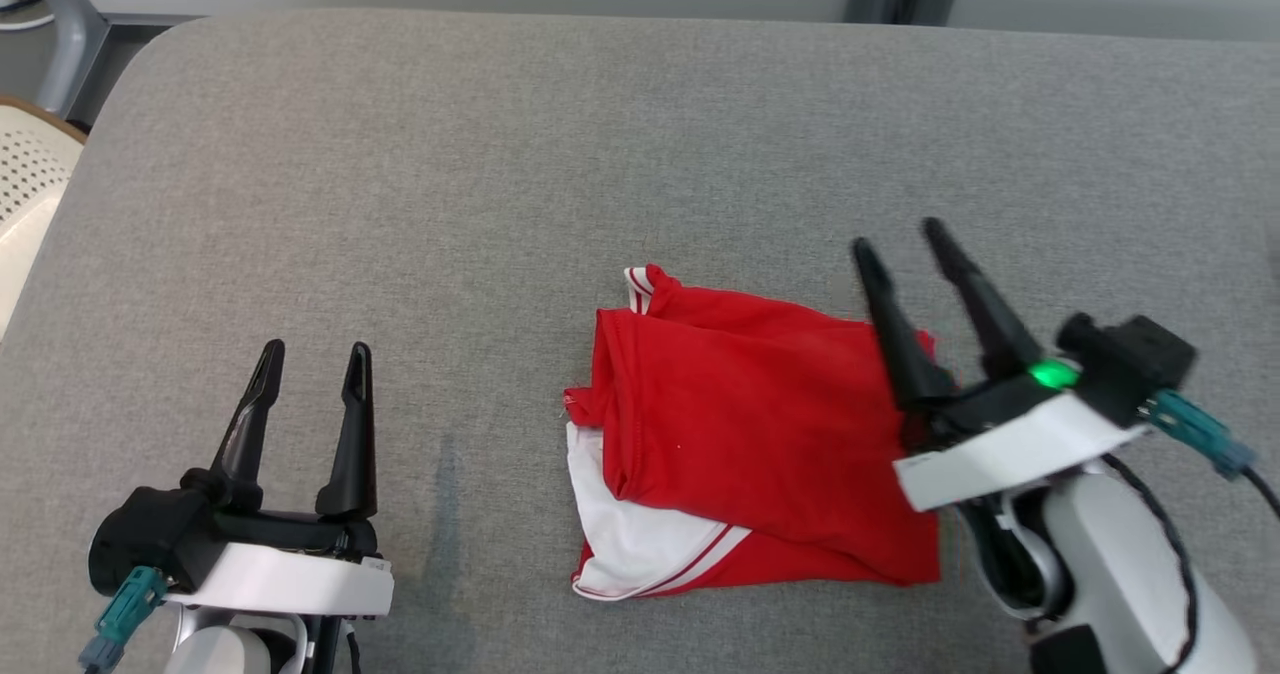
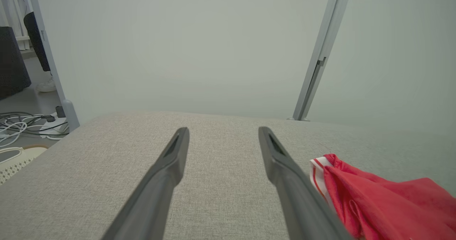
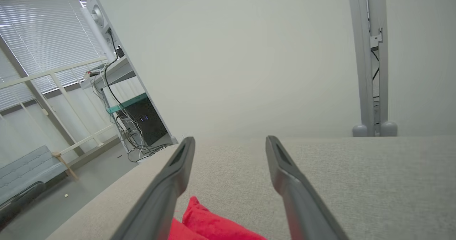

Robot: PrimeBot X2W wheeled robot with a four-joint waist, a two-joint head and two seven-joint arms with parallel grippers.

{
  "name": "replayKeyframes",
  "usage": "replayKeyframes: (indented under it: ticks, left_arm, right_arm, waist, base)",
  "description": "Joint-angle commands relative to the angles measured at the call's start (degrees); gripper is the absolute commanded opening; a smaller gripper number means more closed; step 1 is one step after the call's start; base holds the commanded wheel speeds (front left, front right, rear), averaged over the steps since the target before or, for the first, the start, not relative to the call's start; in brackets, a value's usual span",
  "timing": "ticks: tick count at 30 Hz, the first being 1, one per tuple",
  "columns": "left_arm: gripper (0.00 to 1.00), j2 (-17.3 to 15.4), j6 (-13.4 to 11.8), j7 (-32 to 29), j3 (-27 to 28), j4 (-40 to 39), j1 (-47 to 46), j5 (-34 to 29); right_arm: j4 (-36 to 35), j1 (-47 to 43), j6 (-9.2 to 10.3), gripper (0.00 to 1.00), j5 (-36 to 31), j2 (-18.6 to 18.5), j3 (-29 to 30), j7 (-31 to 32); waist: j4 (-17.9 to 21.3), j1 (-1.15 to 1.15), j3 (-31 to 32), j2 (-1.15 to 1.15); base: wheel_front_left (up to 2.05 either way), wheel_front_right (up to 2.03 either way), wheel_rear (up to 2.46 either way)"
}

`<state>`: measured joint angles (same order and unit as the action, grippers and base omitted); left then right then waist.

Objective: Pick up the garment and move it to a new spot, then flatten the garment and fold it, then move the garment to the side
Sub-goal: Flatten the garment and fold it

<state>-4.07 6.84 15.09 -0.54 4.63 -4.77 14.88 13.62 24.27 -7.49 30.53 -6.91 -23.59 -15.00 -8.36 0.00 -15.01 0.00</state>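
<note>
Here, left gripper and right gripper both gape empty, the right over the garment.

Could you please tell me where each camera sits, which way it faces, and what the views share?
Head view: on the head, looking forward and down at the folded red garment with white trim on the grey fabric-covered table; the open left end effector and open right end effector show.
Left wrist view: on the left wrist, looking along its two dark fingers across the table to a pale wall.
Right wrist view: on the right wrist, along its own fingers.
Shared: all three show garment and table.
</note>
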Motion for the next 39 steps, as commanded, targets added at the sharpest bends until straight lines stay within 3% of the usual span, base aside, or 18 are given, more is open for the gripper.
replayKeyframes:
  ticks: [1,13,19,26,39]
  left_arm:
    - [1.0,-0.1,0.2,0.1,0.6,-0.2,0.4,-0.6]
    - [1.0,-1.3,0.2,0.1,2.4,-0.1,2.4,-1.4]
    - [1.0,-2.0,-0.3,0.0,3.0,0.2,4.9,-1.6]
    - [1.0,-2.8,-1.1,-1.2,3.0,-0.5,7.8,-1.8]
    - [1.0,-3.0,-2.4,-4.6,2.2,-3.5,14.5,-1.5]
  right_arm:
    - [-1.7,-2.7,-0.01,1.0,-2.4,-1.1,4.1,-0.2]
    - [-7.1,-15.2,0.0,1.0,-11.4,-5.7,21.4,2.0]
    - [-10.8,-20.3,0.0,1.0,-15.5,-6.4,25.6,4.1]
    - [-14.3,-24.2,0.0,1.0,-18.4,-5.1,26.7,6.6]
    - [-15.5,-30.7,0.0,1.0,-18.3,-6.5,26.0,9.7]
  waist:
    - [0.8,0.0,0.4,0.0]
    - [3.4,0.0,3.4,0.0]
    - [4.7,0.0,5.8,0.0]
    - [5.8,0.0,9.4,0.0]
    - [6.4,0.0,16.3,0.0]
  base:
    - [0.0,0.0,0.0]
    - [0.0,0.0,0.0]
    - [0.0,0.0,0.0]
    - [0.0,0.0,0.0]
    - [0.0,0.0,0.0]
